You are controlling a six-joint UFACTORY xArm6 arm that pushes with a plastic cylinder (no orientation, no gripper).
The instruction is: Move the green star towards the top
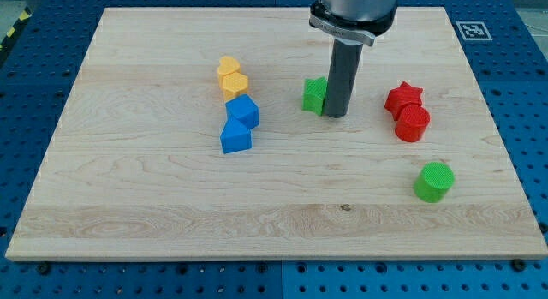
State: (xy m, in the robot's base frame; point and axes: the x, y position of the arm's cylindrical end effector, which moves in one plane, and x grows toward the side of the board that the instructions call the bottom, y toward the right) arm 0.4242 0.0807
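Note:
The green star (314, 94) lies near the middle of the wooden board (154, 205), partly hidden by my rod. My tip (336, 116) rests on the board just to the star's right and slightly below it, touching or nearly touching it. I cannot tell whether there is a gap.
Two yellow blocks (231, 76) and two blue blocks (239, 124) form a column to the star's left. A red star (403, 98) and a red cylinder (413, 122) sit at the right. A green cylinder (433, 181) lies lower right. A fiducial tag (471, 30) marks the top right corner.

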